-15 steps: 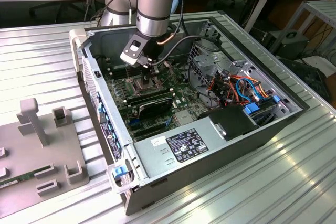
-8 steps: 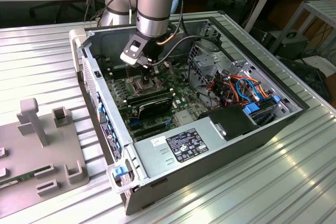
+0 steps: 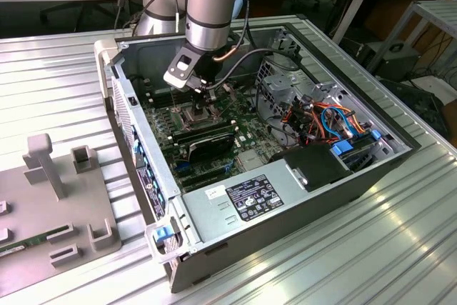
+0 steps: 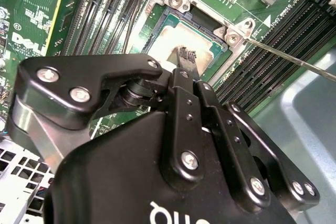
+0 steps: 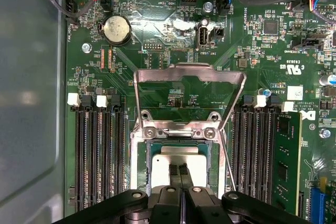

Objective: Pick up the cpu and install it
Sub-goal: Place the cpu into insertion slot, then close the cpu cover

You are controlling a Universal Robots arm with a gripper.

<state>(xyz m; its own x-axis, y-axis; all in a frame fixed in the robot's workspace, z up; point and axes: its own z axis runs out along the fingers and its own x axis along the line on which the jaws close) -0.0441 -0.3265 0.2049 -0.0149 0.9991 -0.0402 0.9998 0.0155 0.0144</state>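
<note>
Silver-grey cpu is sitting flat in the socket on the green motherboard, inside the open computer case. Metal hold-down frame is flipped up, clear of the chip. The gripper hangs right over the chip's middle, its two fingers pressed together and pinching nothing. Can't tell if the tips actually touch the metal top. One green memory stick sits in a slot off to the side.

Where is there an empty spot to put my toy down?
The table is bare at the exterior view's right of the case, and at its left up to the grey fixture. Inside the case is crowded: cables, arm.
</note>
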